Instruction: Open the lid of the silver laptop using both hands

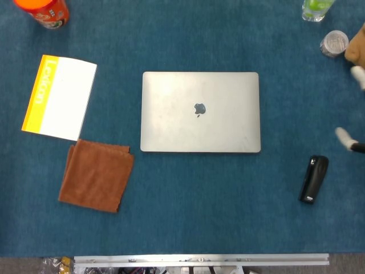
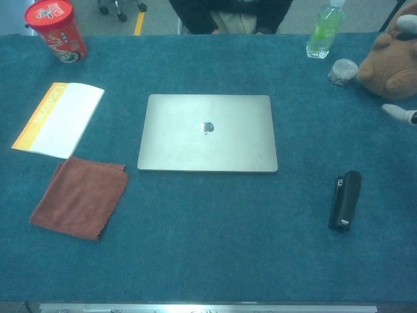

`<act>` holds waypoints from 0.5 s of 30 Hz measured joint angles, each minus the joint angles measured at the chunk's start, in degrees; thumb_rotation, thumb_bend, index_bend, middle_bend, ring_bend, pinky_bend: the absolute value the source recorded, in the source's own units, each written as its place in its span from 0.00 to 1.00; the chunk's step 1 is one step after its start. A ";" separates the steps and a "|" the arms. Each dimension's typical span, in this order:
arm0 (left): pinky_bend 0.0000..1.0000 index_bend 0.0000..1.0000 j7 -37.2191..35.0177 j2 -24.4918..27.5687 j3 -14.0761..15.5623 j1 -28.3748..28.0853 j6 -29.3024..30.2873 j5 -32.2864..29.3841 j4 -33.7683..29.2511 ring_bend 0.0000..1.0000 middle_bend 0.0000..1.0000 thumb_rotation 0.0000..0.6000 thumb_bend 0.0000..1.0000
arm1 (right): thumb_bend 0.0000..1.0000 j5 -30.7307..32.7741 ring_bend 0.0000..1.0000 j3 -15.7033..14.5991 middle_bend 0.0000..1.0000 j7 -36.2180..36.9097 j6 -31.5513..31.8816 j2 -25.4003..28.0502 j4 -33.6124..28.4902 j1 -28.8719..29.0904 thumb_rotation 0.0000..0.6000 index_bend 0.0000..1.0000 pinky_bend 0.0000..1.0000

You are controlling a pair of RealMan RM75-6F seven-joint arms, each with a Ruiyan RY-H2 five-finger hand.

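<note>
Laptop (image 1: 200, 112) lies shut, flat at mid-desk (image 1: 188, 200), logo up. We see only 2 white fingertips (image 1: 344, 137) of the right robot hand (image 1: 351, 108) at the right edge, well apart from the laptop, above the black stapler (image 1: 313, 178); the tips stand apart from each other, but whether the hand is spread or curled we cannot tell. Left robot hand is out of sight in both views. Left of the laptop: yellow-edged booklet (image 1: 59, 97), brown cloth (image 1: 96, 174) touching its near corner. Far edge: red can (image 2: 56, 30), green bottle (image 2: 324, 29), small jar (image 2: 343, 71), plush toy (image 2: 392, 62).
</note>
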 measured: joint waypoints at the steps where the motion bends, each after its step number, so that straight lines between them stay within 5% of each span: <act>1: 0.00 0.15 -0.02 0.04 0.00 -0.07 -0.11 0.04 0.01 0.01 0.09 1.00 0.47 | 0.19 -0.10 0.00 0.06 0.14 -0.23 -0.75 -0.27 -0.25 0.58 1.00 0.05 0.06; 15: 0.00 0.15 -0.61 0.48 0.30 0.06 -0.38 0.12 0.40 0.01 0.08 1.00 0.47 | 0.00 4.58 0.00 1.69 0.14 -12.67 -13.67 -11.28 -0.60 12.75 1.00 0.05 0.06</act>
